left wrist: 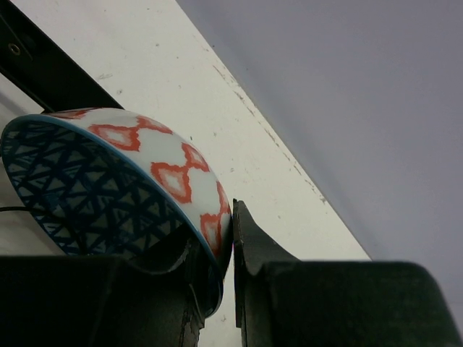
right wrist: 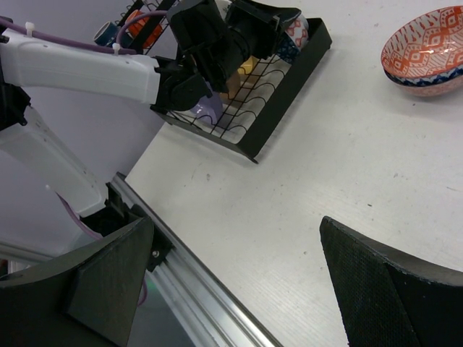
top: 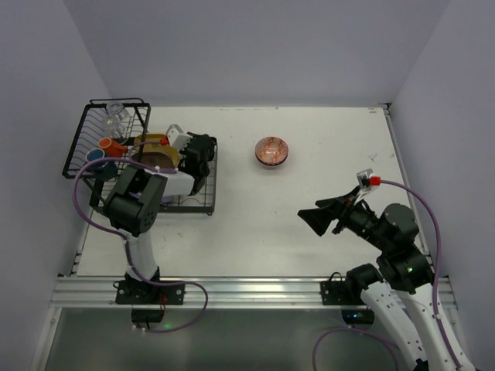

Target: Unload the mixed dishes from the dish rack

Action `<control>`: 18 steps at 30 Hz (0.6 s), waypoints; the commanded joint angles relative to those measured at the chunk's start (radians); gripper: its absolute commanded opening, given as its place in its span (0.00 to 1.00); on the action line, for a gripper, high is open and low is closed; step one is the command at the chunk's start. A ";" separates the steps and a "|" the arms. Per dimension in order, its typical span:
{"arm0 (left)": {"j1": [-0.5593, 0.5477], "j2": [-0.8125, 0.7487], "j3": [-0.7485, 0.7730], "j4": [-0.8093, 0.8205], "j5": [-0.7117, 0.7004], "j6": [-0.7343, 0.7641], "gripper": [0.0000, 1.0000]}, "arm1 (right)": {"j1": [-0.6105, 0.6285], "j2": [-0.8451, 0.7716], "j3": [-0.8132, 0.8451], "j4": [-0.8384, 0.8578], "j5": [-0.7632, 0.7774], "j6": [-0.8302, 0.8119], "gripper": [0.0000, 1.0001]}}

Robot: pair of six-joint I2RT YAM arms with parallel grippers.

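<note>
My left gripper is over the flat tray of the black wire dish rack, shut on the rim of a small bowl that is blue-patterned inside and red-and-white outside. The bowl hangs on edge; it also shows in the right wrist view. A reddish patterned bowl sits on the table right of the rack. A yellow plate, an orange mug, a dark mug and a clear glass are in the rack. A lavender plate stands in the tray. My right gripper is open and empty above the table.
The rack's raised basket is at the far left by the wall. The table's aluminium front rail runs below my right gripper. White walls close the table at the back and both sides.
</note>
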 commanded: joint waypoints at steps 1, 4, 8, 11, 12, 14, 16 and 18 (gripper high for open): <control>-0.040 -0.117 0.048 0.295 0.028 0.084 0.00 | -0.002 0.001 0.032 0.011 0.003 -0.019 0.99; -0.041 -0.116 0.062 0.327 0.054 0.116 0.00 | -0.002 -0.001 0.031 0.011 0.003 -0.017 0.99; -0.038 -0.101 0.051 0.356 0.069 0.135 0.00 | -0.002 -0.010 0.026 0.010 0.002 -0.020 0.99; -0.038 -0.082 0.028 0.401 0.075 0.135 0.00 | -0.002 -0.015 0.027 0.000 0.006 -0.025 0.99; -0.038 -0.075 0.025 0.427 0.078 0.141 0.00 | 0.000 -0.016 0.026 -0.003 0.008 -0.029 0.99; -0.037 -0.053 0.020 0.457 0.083 0.149 0.00 | -0.002 -0.016 0.032 -0.012 0.008 -0.034 0.99; -0.035 -0.039 0.011 0.482 0.085 0.152 0.00 | 0.000 -0.021 0.032 -0.018 0.009 -0.040 0.99; -0.035 -0.013 0.005 0.527 0.091 0.152 0.00 | 0.000 -0.028 0.032 -0.023 0.015 -0.046 0.99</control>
